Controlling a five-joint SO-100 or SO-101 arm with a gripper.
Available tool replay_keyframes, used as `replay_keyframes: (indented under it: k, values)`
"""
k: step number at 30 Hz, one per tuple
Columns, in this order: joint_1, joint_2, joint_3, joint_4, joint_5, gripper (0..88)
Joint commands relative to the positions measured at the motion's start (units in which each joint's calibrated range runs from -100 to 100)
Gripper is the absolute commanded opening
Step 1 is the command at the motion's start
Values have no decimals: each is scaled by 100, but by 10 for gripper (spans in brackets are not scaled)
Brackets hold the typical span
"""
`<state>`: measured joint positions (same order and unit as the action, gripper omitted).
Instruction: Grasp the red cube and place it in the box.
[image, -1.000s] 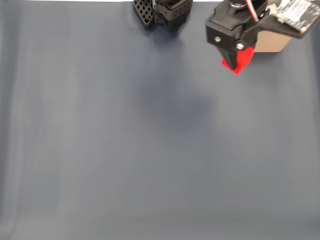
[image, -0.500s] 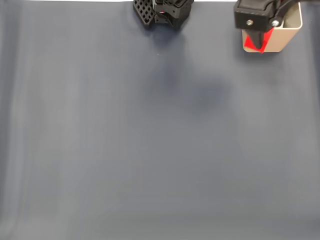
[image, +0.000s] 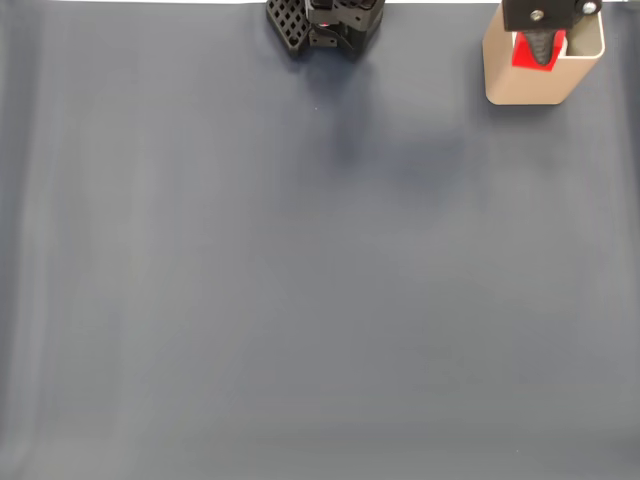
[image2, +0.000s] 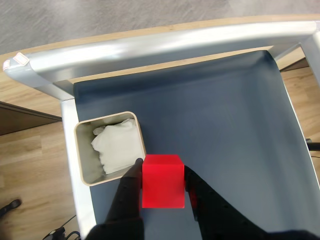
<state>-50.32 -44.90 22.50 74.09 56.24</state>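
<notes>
My gripper is shut on the red cube, at the top right of the fixed view. There the cube overlaps the open top of the beige box. In the wrist view the red cube sits between my two black fingers, held in the air by the gripper. It appears just right of the near corner of the box. The box stands upright with crumpled white material inside it.
The arm's black base stands at the top middle of the dark blue-grey mat. The box stands close to the table's metal edge; wooden floor lies beyond that edge.
In the fixed view the gripper has carried the cube up and to the right, from in front of the box's left wall to over its opening.
</notes>
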Motion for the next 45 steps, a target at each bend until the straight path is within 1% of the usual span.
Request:
replay_keyframes:
  k: [1,13,28,45]
  values:
    - [-183,-58,-326,-2,24,2]
    - [-730,314,-590,-191,68,2]
    - [-1106,651,-745,-338,78,2]
    - [-1383,400,-454,-314,-34,11]
